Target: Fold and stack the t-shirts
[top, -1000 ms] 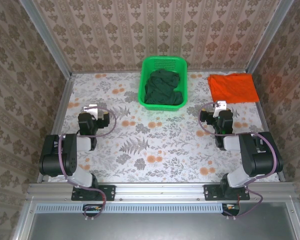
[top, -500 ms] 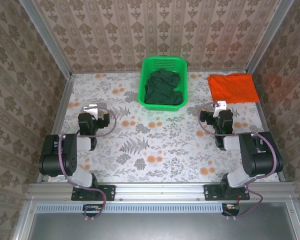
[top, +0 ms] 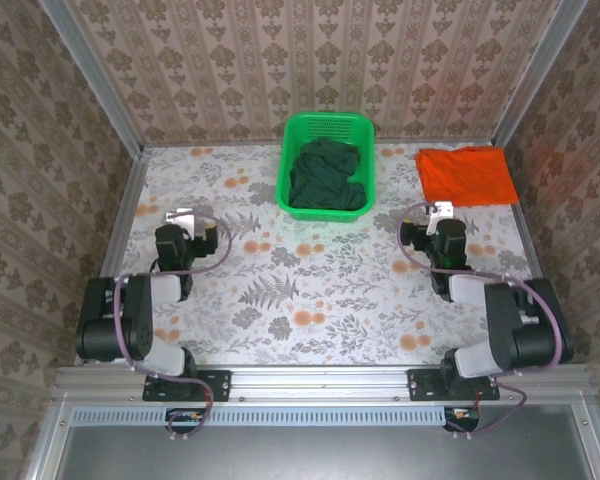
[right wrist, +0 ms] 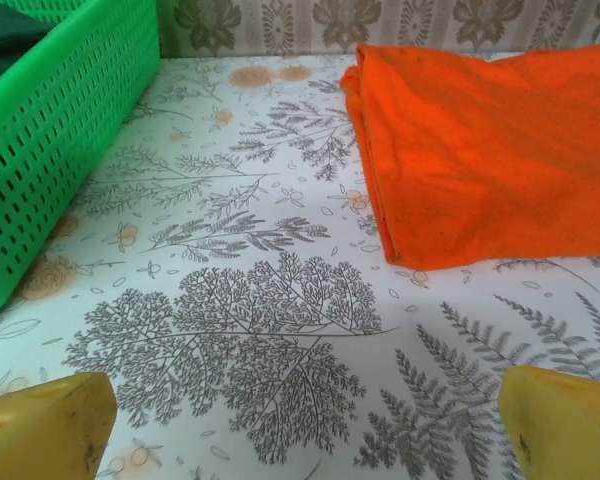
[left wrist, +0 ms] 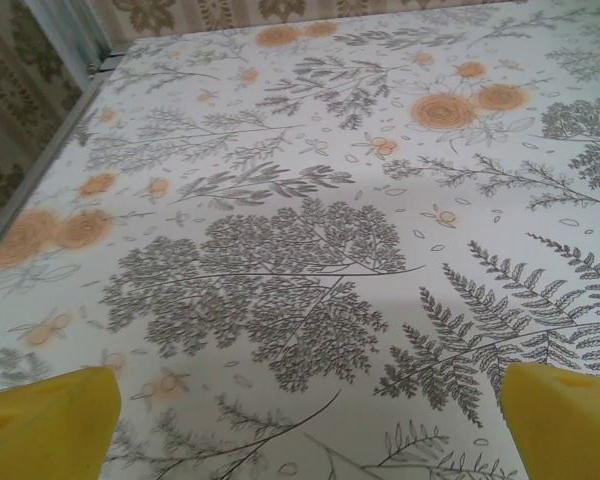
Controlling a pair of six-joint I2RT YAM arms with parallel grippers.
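Top external view, far middle of table (top: 310,290): dark green t-shirt (top: 327,178), crumpled inside bright green basket (top: 327,127). Orange t-shirt (top: 467,176) folded flat at far right corner, well apart from basket. Right wrist view: right gripper (right wrist: 305,425) low over flowered tabletop, near orange t-shirt's front edge, basket wall at left; yellow pads spread wide, nothing between them. Left wrist view: left gripper (left wrist: 310,430) over bare tabletop on left side, pads likewise wide apart, holding nothing.
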